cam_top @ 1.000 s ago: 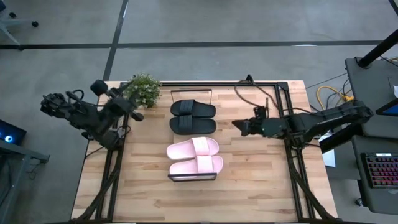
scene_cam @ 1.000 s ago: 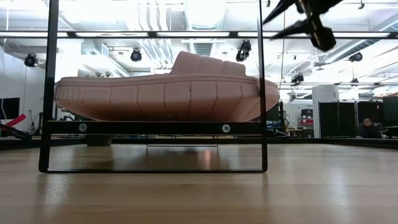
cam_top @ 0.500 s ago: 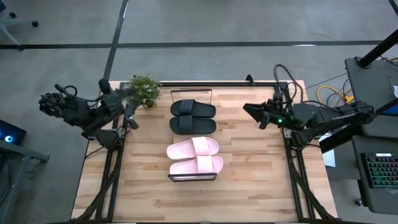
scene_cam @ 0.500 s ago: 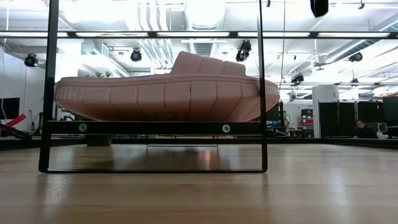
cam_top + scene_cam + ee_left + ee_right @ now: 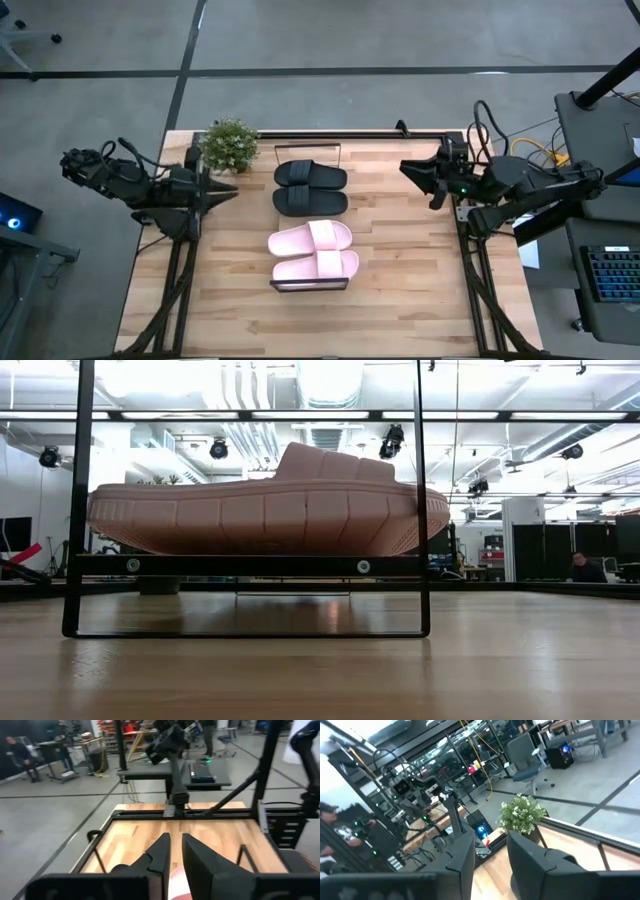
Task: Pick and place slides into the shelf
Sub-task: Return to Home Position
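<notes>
Four slides [image 5: 310, 240] sit on the shelf [image 5: 310, 287], mid bench [image 5: 400, 300]. Left gripper [image 5: 218, 190] nearly closed, right gripper [image 5: 412, 172] slightly parted, both empty at opposite edges. Best fold home high, clear of the plant [image 5: 230, 145].

Bright, even overhead light; ceiling lamps [image 5: 325, 378] glare in the low view, soft shadow under the shelf [image 5: 250, 565].

Jaws close together over table [image 5: 215, 836], pink slide [image 5: 175, 886] sliver between.
</notes>
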You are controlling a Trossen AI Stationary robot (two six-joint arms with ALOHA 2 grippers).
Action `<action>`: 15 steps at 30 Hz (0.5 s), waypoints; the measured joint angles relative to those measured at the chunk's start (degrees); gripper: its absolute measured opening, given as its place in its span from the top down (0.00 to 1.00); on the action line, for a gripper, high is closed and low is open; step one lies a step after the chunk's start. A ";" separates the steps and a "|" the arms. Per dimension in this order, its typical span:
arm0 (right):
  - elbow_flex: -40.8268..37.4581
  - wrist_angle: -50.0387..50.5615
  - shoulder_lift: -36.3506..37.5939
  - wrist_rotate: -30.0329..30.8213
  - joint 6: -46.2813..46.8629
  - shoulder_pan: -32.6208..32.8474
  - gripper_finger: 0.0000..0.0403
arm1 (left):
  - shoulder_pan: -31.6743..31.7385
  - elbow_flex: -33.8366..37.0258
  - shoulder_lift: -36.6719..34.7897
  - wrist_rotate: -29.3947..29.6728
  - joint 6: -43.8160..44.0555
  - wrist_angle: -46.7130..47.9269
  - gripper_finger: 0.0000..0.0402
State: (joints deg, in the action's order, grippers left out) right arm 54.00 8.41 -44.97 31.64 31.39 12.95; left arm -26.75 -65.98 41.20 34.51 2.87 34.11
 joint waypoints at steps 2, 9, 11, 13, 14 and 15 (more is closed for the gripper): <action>0.17 0.46 0.39 -0.22 -1.69 0.00 0.75 | -0.01 0.00 -0.40 -0.55 0.22 -0.05 0.95; 0.17 4.81 2.87 -0.59 -1.79 0.04 0.85 | -0.01 1.63 -4.92 -0.53 2.26 1.55 1.00; 0.17 6.36 3.63 -0.65 -1.67 0.04 0.89 | -0.01 3.46 -7.04 -0.52 3.79 1.42 1.00; 0.17 8.04 4.37 -1.17 -1.89 0.04 0.93 | -0.01 6.01 -9.42 -0.52 4.54 1.48 1.00; 0.17 8.91 4.73 -1.61 -2.08 0.04 0.95 | -0.01 7.37 -10.63 -0.47 4.97 1.05 1.00; 0.17 9.80 5.13 -1.82 -2.42 0.04 0.97 | 0.00 8.63 -11.98 -0.31 5.72 0.66 1.00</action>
State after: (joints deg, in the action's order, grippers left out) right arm 54.17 18.21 -39.84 29.82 28.97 12.99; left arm -26.76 -57.34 29.22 34.20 8.60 34.76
